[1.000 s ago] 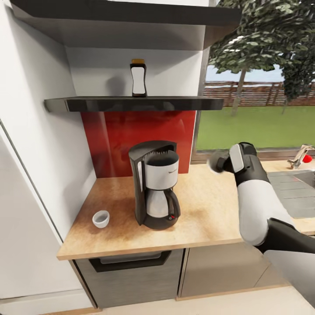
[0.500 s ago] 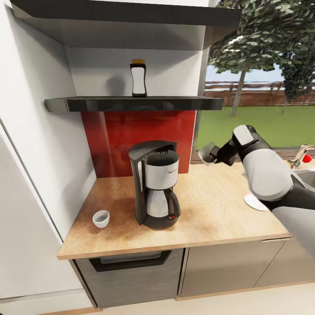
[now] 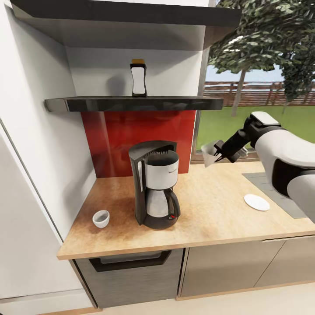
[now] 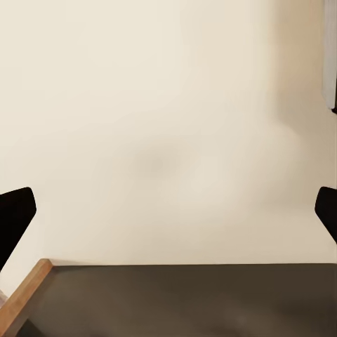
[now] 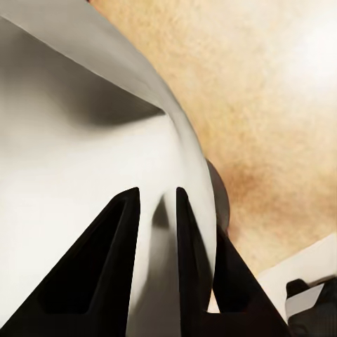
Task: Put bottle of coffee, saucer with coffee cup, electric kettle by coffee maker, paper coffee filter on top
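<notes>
Right gripper point(image 3: 217, 151) pinched shut on the filter point(image 3: 209, 154); in the wrist view both fingers point(image 5: 105, 274) clamp the white paper edge point(image 5: 77, 161). Filter held in the air above the countertop point(image 3: 210, 210), right of the coffee maker point(image 3: 155, 190) and well apart from it, about level with its top. Coffee maker sits mid-counter, cup point(image 3: 100, 218) near its left on bare wood. Saucer point(image 3: 257, 202) lies flat far right, near the sink edge. Bottle point(image 3: 138, 78) upright on the lower shelf point(image 3: 131, 104). Left gripper point(image 4: 168, 210): fingertips point(image 4: 14, 214) wide apart, nothing between them, facing a pale floor.
</notes>
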Controlling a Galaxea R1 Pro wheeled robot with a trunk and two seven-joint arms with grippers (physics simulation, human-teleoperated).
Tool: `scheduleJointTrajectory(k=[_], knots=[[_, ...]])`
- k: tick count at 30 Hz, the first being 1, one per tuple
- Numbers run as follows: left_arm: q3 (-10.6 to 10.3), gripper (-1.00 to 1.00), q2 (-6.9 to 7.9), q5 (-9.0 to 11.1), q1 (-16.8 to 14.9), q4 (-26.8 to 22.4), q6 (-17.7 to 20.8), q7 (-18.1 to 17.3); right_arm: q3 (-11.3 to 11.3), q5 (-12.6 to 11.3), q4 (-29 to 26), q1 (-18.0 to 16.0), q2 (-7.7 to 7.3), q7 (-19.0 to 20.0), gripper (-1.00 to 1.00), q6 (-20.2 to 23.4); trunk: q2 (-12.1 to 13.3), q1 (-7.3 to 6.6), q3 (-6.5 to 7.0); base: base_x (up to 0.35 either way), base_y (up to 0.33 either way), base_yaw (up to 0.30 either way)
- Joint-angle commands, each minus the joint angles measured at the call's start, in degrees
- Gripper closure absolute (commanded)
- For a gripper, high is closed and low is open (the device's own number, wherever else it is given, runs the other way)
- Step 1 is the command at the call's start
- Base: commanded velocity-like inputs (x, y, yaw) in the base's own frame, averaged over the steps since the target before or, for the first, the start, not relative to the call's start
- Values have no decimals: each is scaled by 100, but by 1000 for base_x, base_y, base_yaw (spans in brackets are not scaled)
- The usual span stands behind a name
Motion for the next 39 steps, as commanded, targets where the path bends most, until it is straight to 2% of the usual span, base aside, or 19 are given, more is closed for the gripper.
scheduleJointTrajectory(k=[1,6,10,20,25,31,39], knots=[[45,-100,-1,-60,1,-6,-15,12,-5,-74,11,-9,-1,-79,100,6,-11,3,-11,0,0,0],[47,-100,-1,-60,1,-2,-13,12,-34,-42,178,-93,-5,-235,100,13,-11,3,-11,0,0,0],[42,-100,-1,-60,1,0,-16,12,-42,-76,730,-447,-5,-817,100,4,-11,3,-11,0,0,0],[24,-100,2,-53,1,-1,-18,12,-69,-105,820,-550,-20,-910,100,2,-11,3,-11,0,0,0],[23,-100,66,-47,11,11,-11,17,-83,-106,825,-612,-87,-911,100,2,-11,3,-11,0,0,0],[18,-100,76,-43,12,9,-3,19,-527,-93,833,-663,-135,-911,100,2,-11,3,30,0,0,0],[6,-100,39,-48,10,9,-7,12,-644,-90,838,-666,-138,-911,100,2,-11,3,100,0,0,0]])
